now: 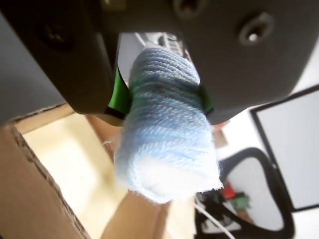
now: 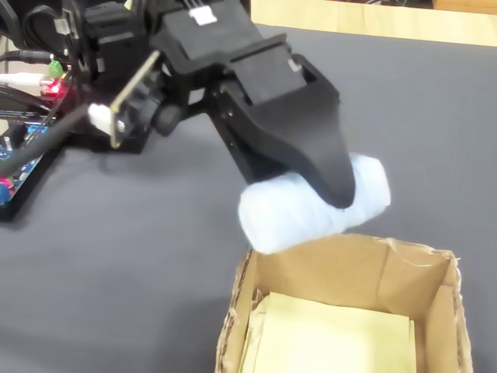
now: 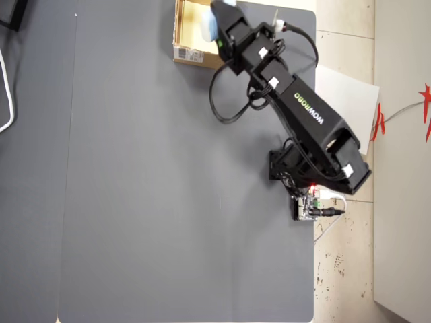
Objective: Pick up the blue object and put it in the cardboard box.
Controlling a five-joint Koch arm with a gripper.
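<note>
The blue object (image 1: 164, 144) is a pale blue yarn-textured block, pinched across its middle by my gripper (image 1: 162, 99), whose green-lined jaws are shut on it. In the fixed view the blue object (image 2: 311, 214) hangs just above the far rim of the cardboard box (image 2: 334, 264), and the black gripper (image 2: 338, 194) covers its top. The box's cream inside shows below. In the wrist view the cardboard box (image 1: 30, 189) lies open at lower left. Overhead, the gripper (image 3: 222, 30) and blue object (image 3: 211, 27) sit over the cardboard box (image 3: 192, 54) at the mat's top edge.
A dark grey mat (image 3: 155, 188) covers the table. The arm's base and a lit circuit board (image 2: 46, 85) with cables stand at the fixed view's upper left. A wooden strip (image 2: 373, 19) runs along the back. A white cable (image 3: 7, 87) lies at the overhead view's left edge.
</note>
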